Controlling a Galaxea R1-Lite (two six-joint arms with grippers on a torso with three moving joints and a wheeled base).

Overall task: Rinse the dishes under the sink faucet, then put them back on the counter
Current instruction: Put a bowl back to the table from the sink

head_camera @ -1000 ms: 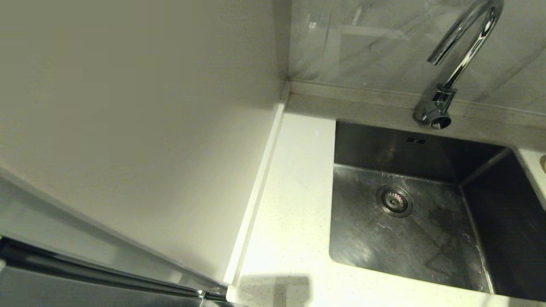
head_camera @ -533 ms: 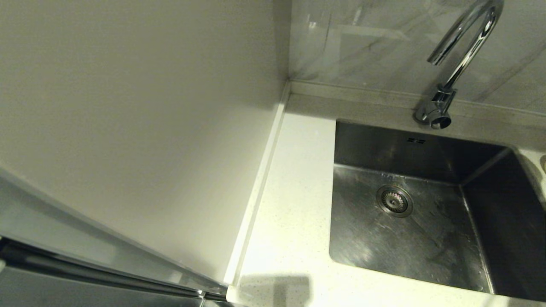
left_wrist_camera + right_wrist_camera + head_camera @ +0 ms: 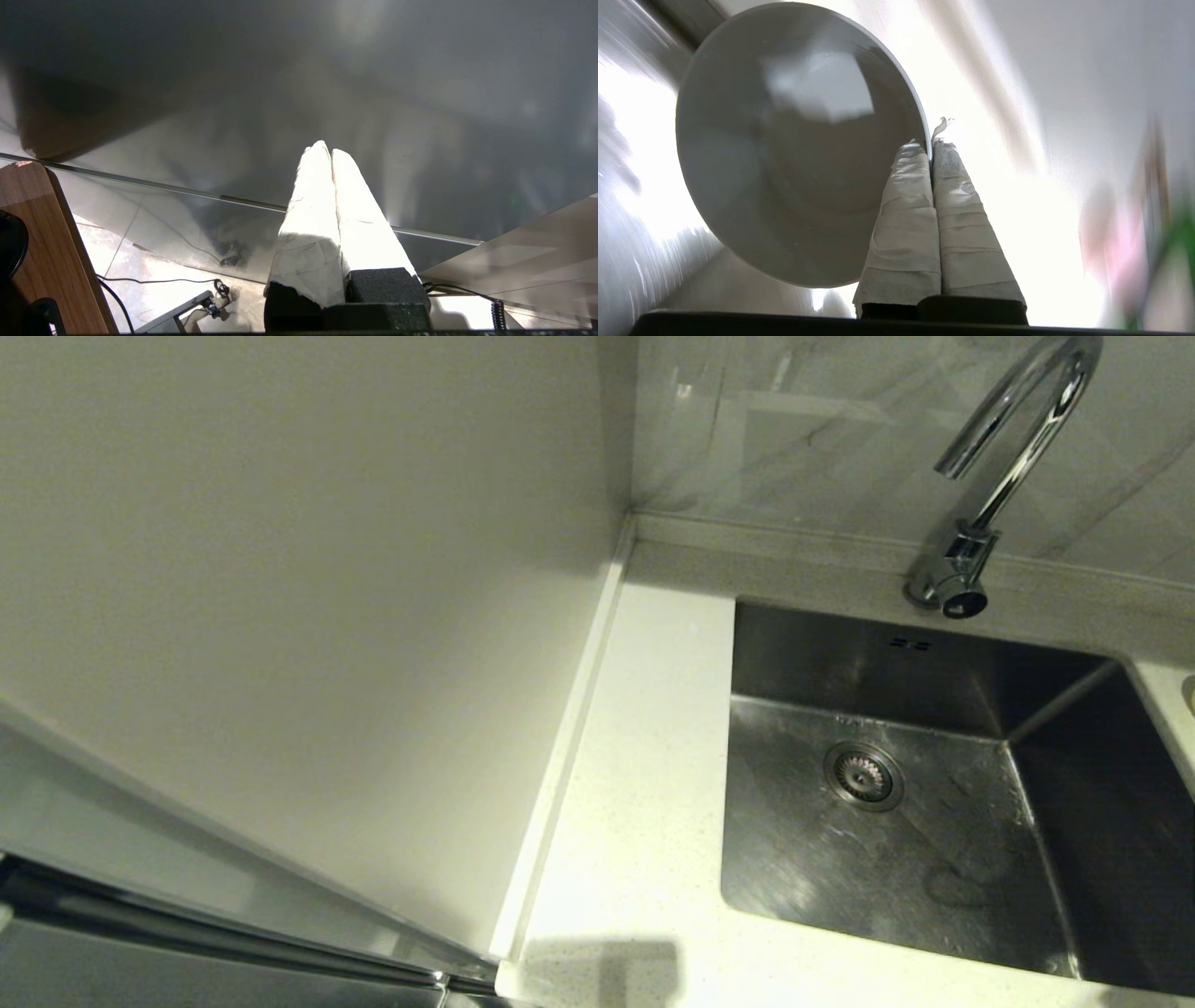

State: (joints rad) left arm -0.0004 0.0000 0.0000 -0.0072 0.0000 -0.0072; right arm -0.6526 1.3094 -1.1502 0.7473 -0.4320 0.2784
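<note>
A pale bowl [image 3: 798, 144] is showing its hollow to the right wrist camera, its rim pinched between the closed fingers of the right gripper [image 3: 931, 144]. The left gripper [image 3: 327, 151] is hanging closed, empty.

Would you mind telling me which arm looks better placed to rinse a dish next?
The right. Its gripper is already pinched on the rim of a bowl, while the left gripper is shut on nothing, away from the sink. Neither arm shows in the head view.
</note>
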